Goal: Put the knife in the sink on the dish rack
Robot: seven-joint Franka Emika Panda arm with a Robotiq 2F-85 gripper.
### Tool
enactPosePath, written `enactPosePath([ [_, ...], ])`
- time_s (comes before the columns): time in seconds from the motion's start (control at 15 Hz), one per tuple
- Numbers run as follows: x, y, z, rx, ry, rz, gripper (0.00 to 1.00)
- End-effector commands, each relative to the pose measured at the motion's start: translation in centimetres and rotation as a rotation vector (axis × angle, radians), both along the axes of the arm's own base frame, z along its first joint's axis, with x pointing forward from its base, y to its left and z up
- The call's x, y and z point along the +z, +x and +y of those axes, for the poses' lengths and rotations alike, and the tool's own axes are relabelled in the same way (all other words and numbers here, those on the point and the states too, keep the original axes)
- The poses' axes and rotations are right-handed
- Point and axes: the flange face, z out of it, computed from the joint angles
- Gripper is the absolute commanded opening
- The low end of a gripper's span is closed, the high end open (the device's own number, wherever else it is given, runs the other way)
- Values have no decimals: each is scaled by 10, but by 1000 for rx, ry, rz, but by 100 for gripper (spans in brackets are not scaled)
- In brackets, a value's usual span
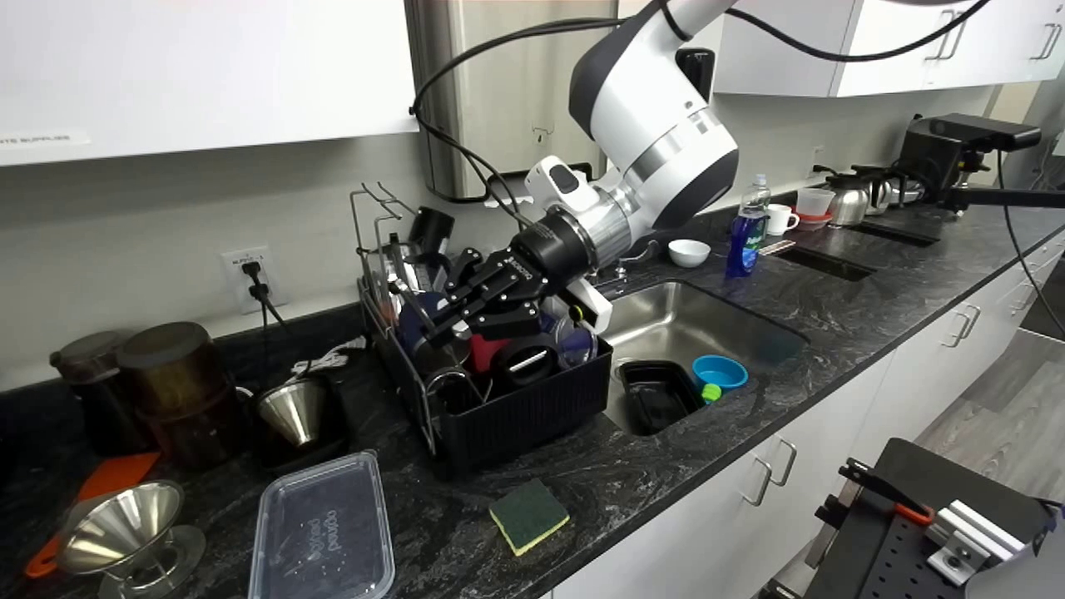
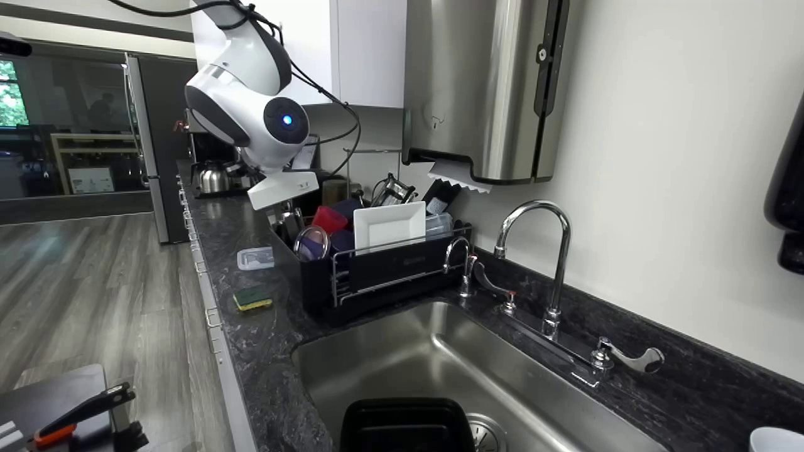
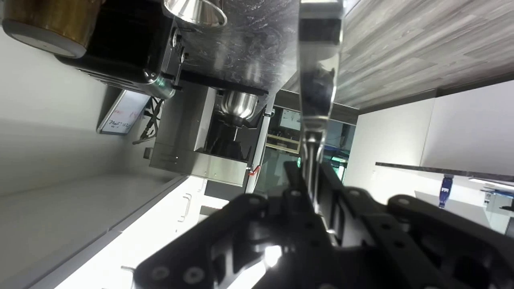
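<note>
Mid-frame in an exterior view, I see the pincer (image 1: 441, 326) over the rack (image 1: 532, 423), clamped on the knife (image 3: 319, 80), which reaches the wrist view's top edge.

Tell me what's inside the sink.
The sink holds a black tray, a blue bowl and, near the bowl, a bright green item too small to identify. The tray and bowl hide whatever lies beneath them.

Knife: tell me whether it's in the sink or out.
Out. The wrist view shows the knife clamped in the gripper, which an exterior view shows at the dish rack, not the sink.
</note>
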Motion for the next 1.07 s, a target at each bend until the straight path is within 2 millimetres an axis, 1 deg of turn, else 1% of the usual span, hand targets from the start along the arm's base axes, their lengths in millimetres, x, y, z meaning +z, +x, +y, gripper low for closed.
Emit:
enactPosePath([
  [0.0, -1, 8, 2, 45, -32, -56, 4],
  [0.2, 6, 13, 4, 69, -40, -93, 4],
  [0.33, 24, 19, 8, 94, -56, -108, 4],
  [0.47, 20, 23, 7, 112, -64, -137, 4],
  [0.6, 28, 27, 8, 121, -77, -134, 4],
  [0.87, 16, 27, 3, 125, -88, -121, 4],
  [1.0, -1, 27, -1, 116, -98, -88, 4],
])
